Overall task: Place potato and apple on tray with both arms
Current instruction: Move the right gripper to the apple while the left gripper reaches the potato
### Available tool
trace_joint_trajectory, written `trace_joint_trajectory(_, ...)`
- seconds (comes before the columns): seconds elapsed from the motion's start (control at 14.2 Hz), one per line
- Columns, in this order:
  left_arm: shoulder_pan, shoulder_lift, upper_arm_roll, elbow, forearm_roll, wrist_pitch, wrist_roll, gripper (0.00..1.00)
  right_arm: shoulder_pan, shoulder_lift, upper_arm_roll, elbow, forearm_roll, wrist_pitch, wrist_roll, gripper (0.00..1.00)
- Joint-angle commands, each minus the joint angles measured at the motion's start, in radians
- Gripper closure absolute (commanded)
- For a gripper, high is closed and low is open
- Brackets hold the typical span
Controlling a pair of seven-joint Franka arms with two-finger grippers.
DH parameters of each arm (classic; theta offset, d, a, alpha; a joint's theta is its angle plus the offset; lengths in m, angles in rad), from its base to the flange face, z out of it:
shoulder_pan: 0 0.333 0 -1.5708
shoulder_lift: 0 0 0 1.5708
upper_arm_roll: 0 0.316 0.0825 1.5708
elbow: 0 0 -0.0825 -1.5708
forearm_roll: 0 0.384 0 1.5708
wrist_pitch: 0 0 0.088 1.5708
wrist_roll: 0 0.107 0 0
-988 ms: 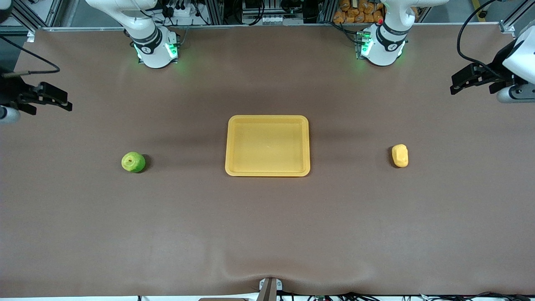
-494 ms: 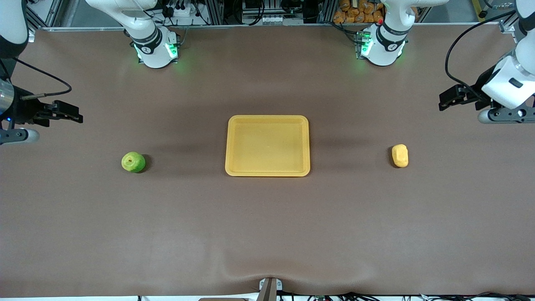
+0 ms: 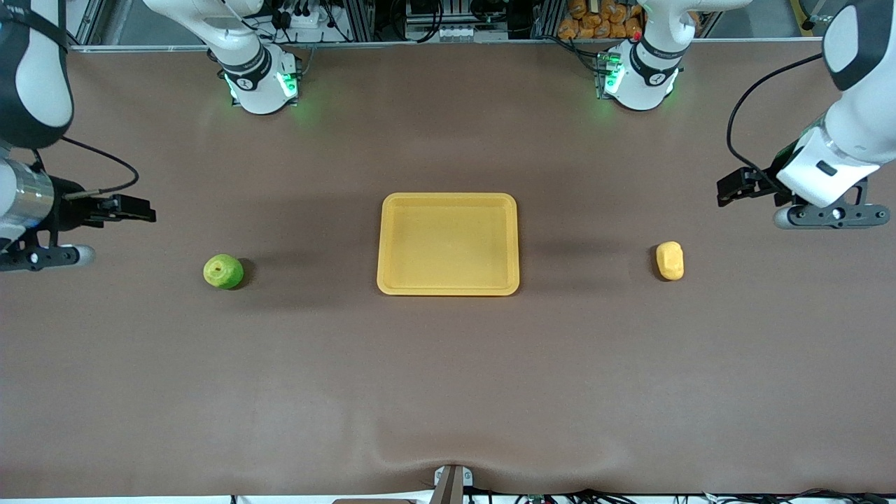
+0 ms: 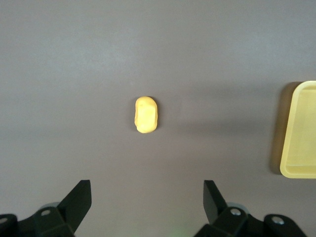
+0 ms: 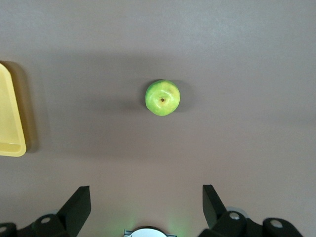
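Observation:
The yellow-orange tray (image 3: 448, 199) lies empty at the table's middle. The green apple (image 3: 223, 271) sits on the table toward the right arm's end; it also shows in the right wrist view (image 5: 162, 98). The oblong yellow potato (image 3: 670, 260) lies toward the left arm's end; it also shows in the left wrist view (image 4: 146, 114). My right gripper (image 3: 140, 208) is open and empty, up over the table between the apple and the table's end. My left gripper (image 3: 731, 189) is open and empty, up over the table near the potato. Their jaws show wide apart in the right wrist view (image 5: 146, 206) and the left wrist view (image 4: 147, 202).
Both arm bases (image 3: 259, 80) (image 3: 638, 77) stand along the table's edge farthest from the front camera. The tray's edge shows in the left wrist view (image 4: 301, 129) and the right wrist view (image 5: 10, 118). The brown table top (image 3: 448, 378) is bare nearer the front camera.
Both grippers have moved inward from the table's ends and come lower, the right toward the apple, the left toward the potato. Apple, potato and tray have not moved.

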Motion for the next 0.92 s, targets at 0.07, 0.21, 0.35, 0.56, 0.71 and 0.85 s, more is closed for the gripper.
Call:
trace_joint_trajectory(0.07, 0.003, -0.019, 0.002, -0.090, -0.003, 0.104, 0.003, 0.00, -0.038, 0.064, 0.014, 0.026, 0.000, 0.042, -0.017, 0.00)
trace_joint_trajectory(0.21, 0.003, -0.012, 0.002, -0.123, -0.002, 0.156, 0.003, 0.00, -0.048, 0.088, 0.014, 0.026, -0.006, 0.050, -0.017, 0.00)
trace_joint_trajectory(0.35, 0.003, -0.007, 0.002, -0.162, -0.002, 0.202, 0.004, 0.00, -0.068, 0.119, 0.014, 0.026, -0.015, 0.086, -0.017, 0.00)
trace_joint_trajectory(0.56, 0.008, -0.004, 0.002, -0.216, -0.002, 0.248, 0.004, 0.00, -0.079, 0.145, 0.014, 0.020, -0.012, 0.111, -0.016, 0.00)
trace_joint_trajectory(0.71, 0.009, 0.004, 0.002, -0.258, -0.002, 0.299, 0.004, 0.00, -0.081, 0.168, 0.014, 0.014, -0.010, 0.126, -0.016, 0.00)
trace_joint_trajectory(0.85, 0.019, 0.008, 0.002, -0.307, -0.002, 0.372, 0.004, 0.00, -0.081, 0.191, 0.014, 0.008, -0.009, 0.143, -0.014, 0.00)
